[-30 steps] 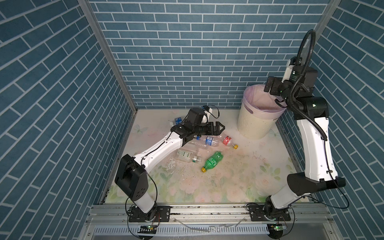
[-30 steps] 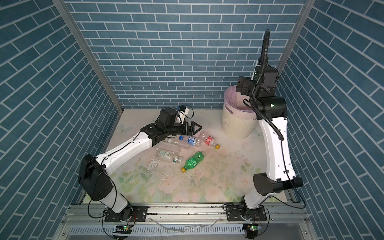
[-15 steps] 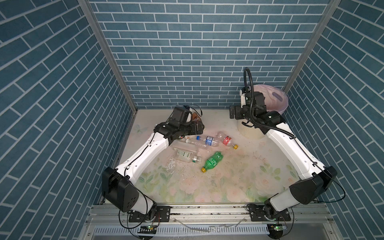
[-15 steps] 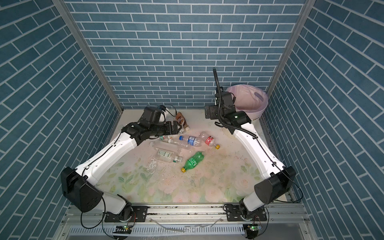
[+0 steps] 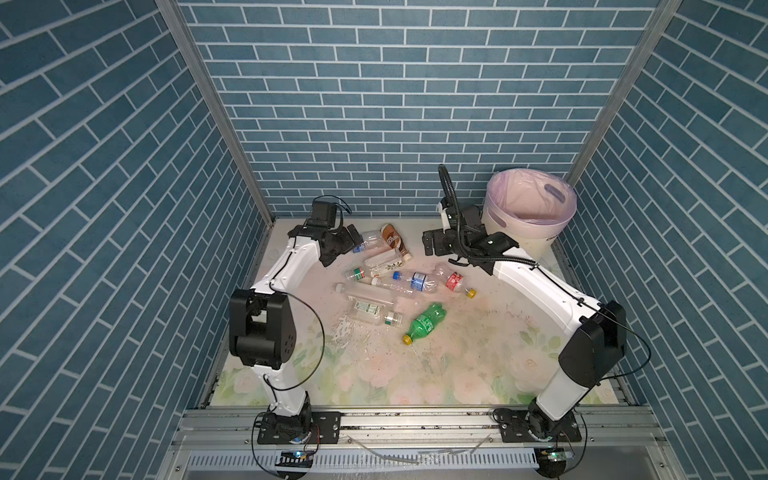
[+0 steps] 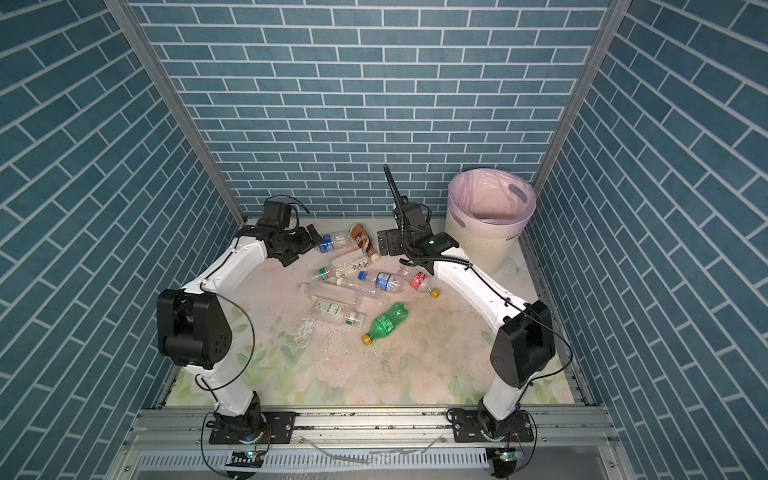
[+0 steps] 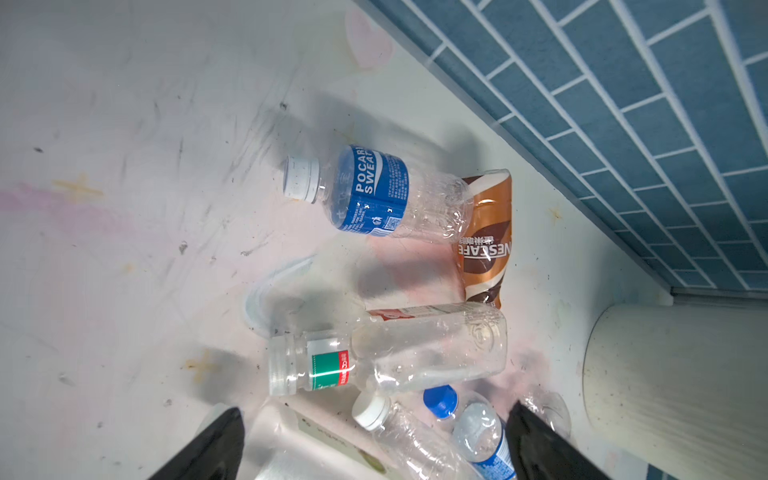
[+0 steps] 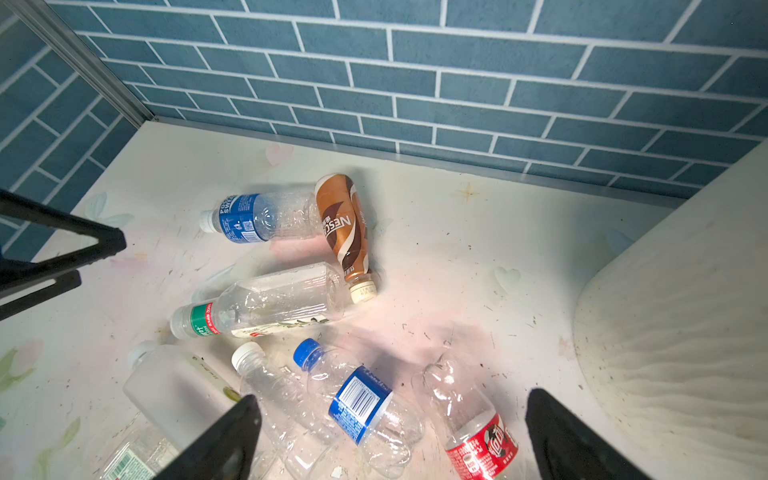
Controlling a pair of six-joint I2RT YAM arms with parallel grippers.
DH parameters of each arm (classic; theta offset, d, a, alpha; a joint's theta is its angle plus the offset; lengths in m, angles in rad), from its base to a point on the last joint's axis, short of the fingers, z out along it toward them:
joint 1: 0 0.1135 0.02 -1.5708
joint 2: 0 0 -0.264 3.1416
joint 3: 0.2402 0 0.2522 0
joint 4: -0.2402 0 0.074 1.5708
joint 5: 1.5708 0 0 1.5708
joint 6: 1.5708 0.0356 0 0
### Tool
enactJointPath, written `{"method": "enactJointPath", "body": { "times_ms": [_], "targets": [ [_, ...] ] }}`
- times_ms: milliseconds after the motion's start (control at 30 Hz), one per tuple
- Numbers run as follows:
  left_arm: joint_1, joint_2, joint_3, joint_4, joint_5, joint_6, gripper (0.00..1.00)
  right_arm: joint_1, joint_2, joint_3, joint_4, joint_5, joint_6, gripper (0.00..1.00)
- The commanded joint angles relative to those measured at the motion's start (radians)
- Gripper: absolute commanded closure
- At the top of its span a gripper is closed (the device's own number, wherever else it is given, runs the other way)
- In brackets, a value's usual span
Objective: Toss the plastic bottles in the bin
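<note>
Enclosing a scuffed floral tabletop (image 5: 457, 365) and plastic bottles (image 5: 417, 281), blue brick walls (image 5: 395, 104).

in a top view the bin (image 5: 536, 241) stands upright in the far right corner. the plastic bottles (image 5: 415, 280) lie scattered on the floral mat (image 5: 457, 365), among them a green bottle (image 5: 426, 323) and a brown bottle (image 5: 392, 241). the left gripper (image 5: 344, 247) is just beside the far bottles. the right gripper (image 5: 433, 248), jaws apart, hangs near the bin.
</note>
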Motion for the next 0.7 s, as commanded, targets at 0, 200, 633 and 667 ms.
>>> {"method": "enactJointPath", "body": {
  "times_ms": [0,200,633,667],
  "targets": [
    [-0.001,0.045,0.022,0.09,0.042,-0.327,0.01,0.0,0.004,-0.007,0.038,-0.01,0.029,0.01],
    [-0.007,0.144,0.067,0.169,0.017,-0.636,0.01,0.003,0.034,0.03,0.035,-0.029,0.017,0.01],
    [-0.026,0.333,0.277,0.053,-0.103,-0.871,0.01,0.002,0.125,0.124,0.031,-0.06,0.007,0.01],
    [-0.029,0.341,0.284,0.04,-0.109,-0.878,0.01,0.003,0.128,0.125,0.032,-0.059,0.004,0.01]
  ]
}}
